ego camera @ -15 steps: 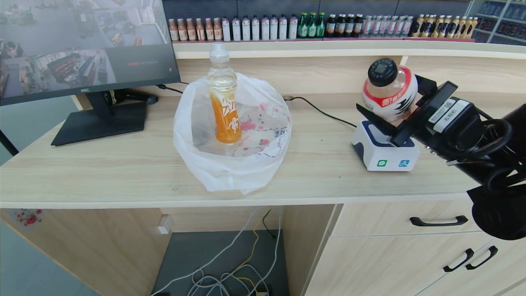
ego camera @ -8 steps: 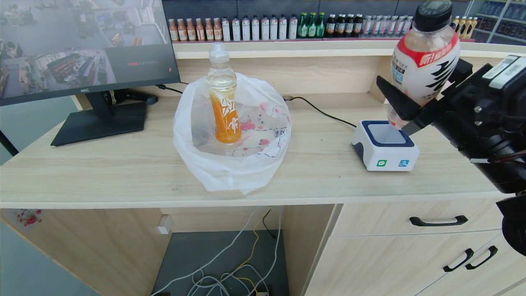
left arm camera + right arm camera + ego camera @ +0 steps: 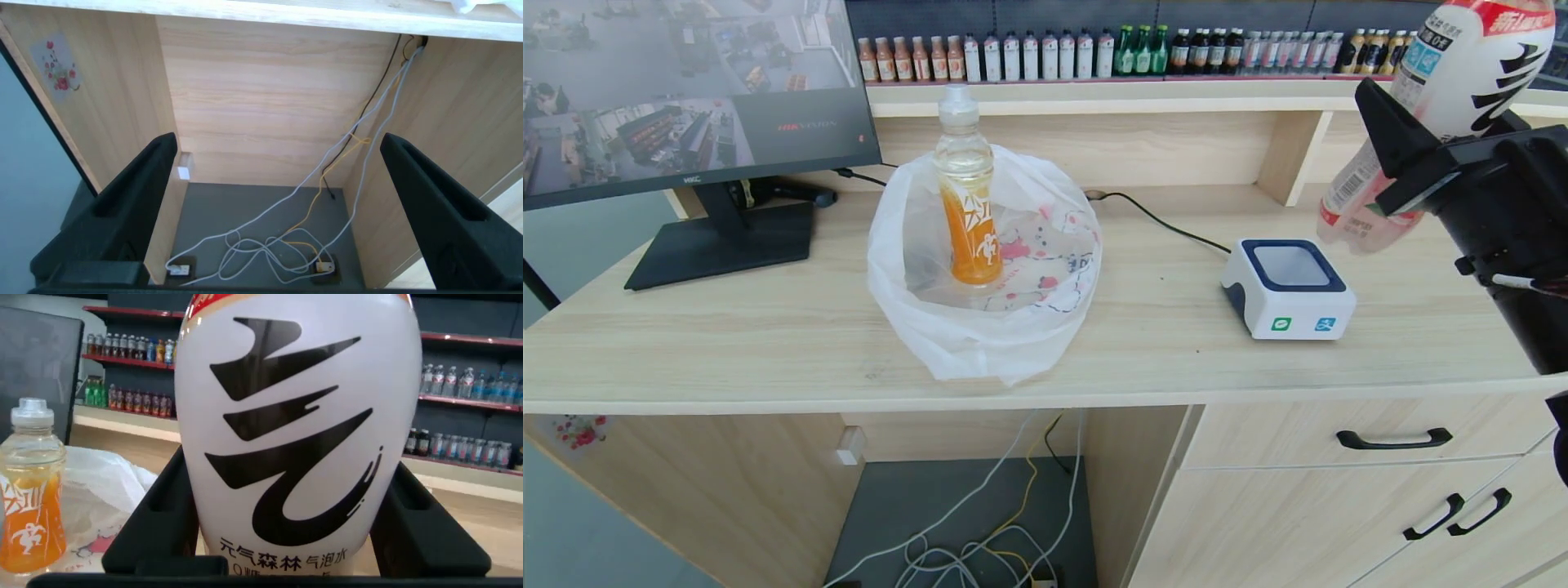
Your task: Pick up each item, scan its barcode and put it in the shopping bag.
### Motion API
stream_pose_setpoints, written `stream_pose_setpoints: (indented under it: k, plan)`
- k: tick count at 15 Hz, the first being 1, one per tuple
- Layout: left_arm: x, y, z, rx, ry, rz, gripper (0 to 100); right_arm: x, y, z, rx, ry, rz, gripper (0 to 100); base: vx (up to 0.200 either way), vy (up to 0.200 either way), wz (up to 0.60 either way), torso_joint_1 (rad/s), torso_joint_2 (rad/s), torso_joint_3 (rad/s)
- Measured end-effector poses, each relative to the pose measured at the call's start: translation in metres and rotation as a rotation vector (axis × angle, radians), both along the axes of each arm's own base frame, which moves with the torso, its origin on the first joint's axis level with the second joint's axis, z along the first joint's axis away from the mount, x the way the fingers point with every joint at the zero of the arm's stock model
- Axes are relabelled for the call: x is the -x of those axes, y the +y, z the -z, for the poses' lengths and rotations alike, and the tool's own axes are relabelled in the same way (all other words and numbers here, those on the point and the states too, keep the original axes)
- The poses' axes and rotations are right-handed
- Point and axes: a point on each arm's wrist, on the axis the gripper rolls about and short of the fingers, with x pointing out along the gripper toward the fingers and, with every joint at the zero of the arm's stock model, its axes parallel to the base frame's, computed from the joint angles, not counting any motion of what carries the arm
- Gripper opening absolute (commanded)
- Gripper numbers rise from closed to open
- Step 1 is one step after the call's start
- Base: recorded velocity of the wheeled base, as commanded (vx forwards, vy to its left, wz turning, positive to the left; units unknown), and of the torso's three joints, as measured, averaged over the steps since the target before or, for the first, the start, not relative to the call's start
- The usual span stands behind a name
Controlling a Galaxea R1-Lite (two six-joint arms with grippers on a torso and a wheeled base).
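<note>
Right gripper [image 3: 1421, 122]: fingers pinched white bottle [image 3: 1462, 65], held high right of scanner [image 3: 1290, 286], likely for carrying to bag [image 3: 980, 335] containing orange bottle [image 3: 968, 212]. Left gripper [image 3: 278, 204]: fingers spread, idle below surface [image 3: 727, 327].

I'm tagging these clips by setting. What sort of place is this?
Most likely a shop checkout: a barcode scanner sits on the wooden counter, a shelf of bottled drinks lines the back, and a monitor shows security camera feeds.
</note>
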Motion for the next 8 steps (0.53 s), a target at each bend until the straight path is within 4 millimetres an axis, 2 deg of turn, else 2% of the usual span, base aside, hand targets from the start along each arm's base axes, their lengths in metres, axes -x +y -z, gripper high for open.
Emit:
stream_pose_setpoints:
  k: [5,7,8]
  plan:
    - [0.000,0.000,0.000,0.000,0.000,-0.001,100,-0.010,0.002,0.001,-0.076,0.025,-0.001,0,0.000,0.000,0.00,0.000,0.00,0.000]
    - [0.000,0.000,0.000,0.000,0.000,0.000,100,-0.017,0.004,-0.005,-0.114,0.008,0.005,0,0.000,0.000,0.00,0.000,0.00,0.000]
    - [0.000,0.000,0.000,0.001,0.000,0.000,100,-0.020,0.005,-0.007,-0.122,-0.002,0.004,0,0.000,0.200,0.00,-0.002,0.00,0.007]
